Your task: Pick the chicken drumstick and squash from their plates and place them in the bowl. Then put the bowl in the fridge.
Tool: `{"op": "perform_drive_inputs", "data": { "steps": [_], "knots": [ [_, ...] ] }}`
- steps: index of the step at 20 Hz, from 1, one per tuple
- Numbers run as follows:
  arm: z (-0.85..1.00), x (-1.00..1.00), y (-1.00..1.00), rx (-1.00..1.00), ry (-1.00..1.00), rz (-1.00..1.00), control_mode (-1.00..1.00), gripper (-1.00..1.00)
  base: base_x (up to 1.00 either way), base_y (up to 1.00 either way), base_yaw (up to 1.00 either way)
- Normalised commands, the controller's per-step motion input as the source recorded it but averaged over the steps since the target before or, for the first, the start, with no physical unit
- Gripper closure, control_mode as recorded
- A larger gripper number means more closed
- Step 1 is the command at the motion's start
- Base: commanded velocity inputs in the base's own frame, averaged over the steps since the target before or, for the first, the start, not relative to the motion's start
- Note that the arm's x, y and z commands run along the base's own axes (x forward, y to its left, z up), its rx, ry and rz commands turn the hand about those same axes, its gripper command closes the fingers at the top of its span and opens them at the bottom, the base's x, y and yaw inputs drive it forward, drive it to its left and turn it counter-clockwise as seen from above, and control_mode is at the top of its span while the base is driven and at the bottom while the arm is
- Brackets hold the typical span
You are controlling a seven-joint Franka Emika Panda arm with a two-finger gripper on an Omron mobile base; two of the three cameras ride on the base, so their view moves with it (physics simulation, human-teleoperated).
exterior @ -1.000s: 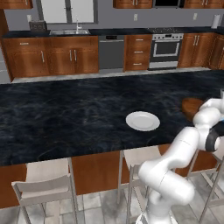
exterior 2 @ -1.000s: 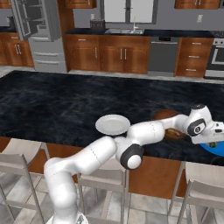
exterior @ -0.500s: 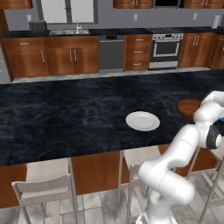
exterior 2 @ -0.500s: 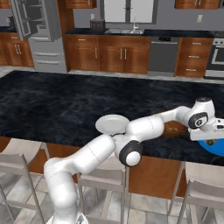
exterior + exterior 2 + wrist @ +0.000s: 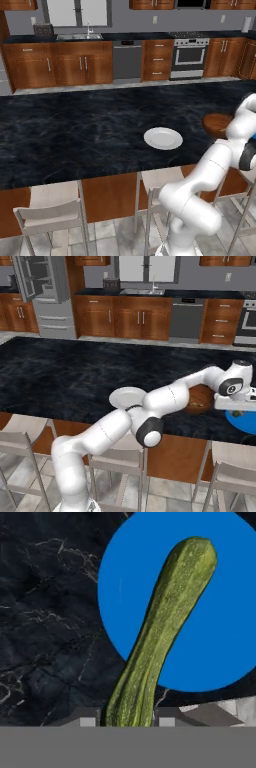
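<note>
The squash (image 5: 160,637), a long green ribbed vegetable, hangs between my gripper's (image 5: 128,720) two tips, which are shut on its lower end. Its far end reaches over the blue plate (image 5: 220,637) underneath. In the right base view the gripper (image 5: 238,410) hovers just above that blue plate (image 5: 246,424) at the counter's right end. The reddish-brown bowl (image 5: 201,398) (image 5: 218,123) stands just left of it, partly behind my arm. The white plate (image 5: 127,397) (image 5: 163,138) lies bare in the middle of the counter. I cannot make out the chicken drumstick. The grey fridge (image 5: 45,296) stands at the back left, its door open.
The dark marble counter (image 5: 75,130) stretches wide to the left. Bar stools (image 5: 52,210) line its near edge. Wooden cabinets, a sink, a dishwasher and a steel oven (image 5: 189,55) run along the back wall.
The hand has shifted a little right and upward over the blue plate. The bowl has shifted a little, and the white plate has stayed put.
</note>
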Motion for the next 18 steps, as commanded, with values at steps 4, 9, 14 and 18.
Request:
{"op": "perform_drive_inputs", "data": {
  "steps": [4,9,14,18],
  "knots": [
    [0.54,-0.05,0.23,0.25,0.0,-0.02,-1.0,1.0,0.0,0.0,0.0],
    [0.45,-0.19,0.26,0.16,-0.03,-0.03,-1.0,1.0,0.0,0.0,0.0],
    [0.4,-0.15,0.4,0.12,-0.06,-0.03,-1.0,1.0,0.0,0.0,0.0],
    [0.4,-0.08,0.44,0.08,-0.07,-0.02,-1.0,1.0,0.0,0.0,0.0]
  ]
}}
